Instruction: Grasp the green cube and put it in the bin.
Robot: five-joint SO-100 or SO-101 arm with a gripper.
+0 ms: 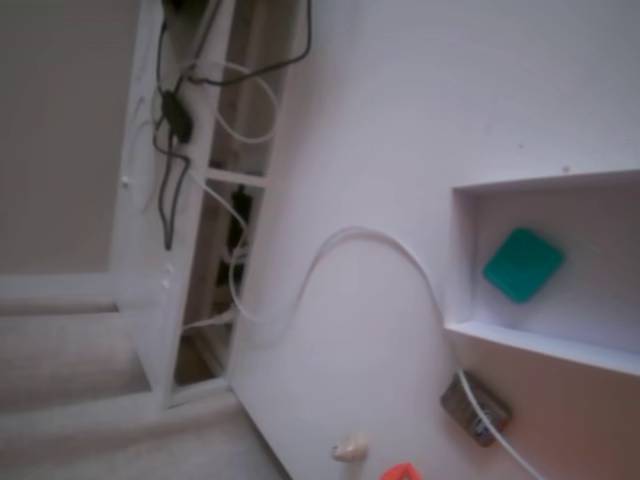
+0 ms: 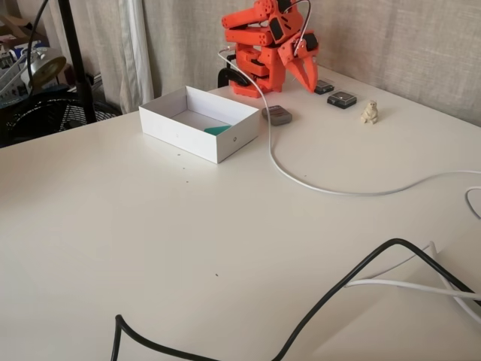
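- Black round cable (image 2: 353, 278) lies nearest the camera in a fixed view, on the bare white table (image 2: 150, 248). Behind it, the shallow white rectangular bin (image 2: 225, 143) holds the small teal-green cube (image 2: 217, 130). The folded orange gripper (image 2: 299, 74) hangs apart from the bin, fingers narrow and empty.
- Orange tip at the bottom edge of a fixed view is too little to judge. The green cube (image 1: 522, 264) rests on the pale floor inside the bin (image 1: 462, 260), alone. It looks light, stiff and matte; opposite flat faces would suit a grasp. Placement appears complete.
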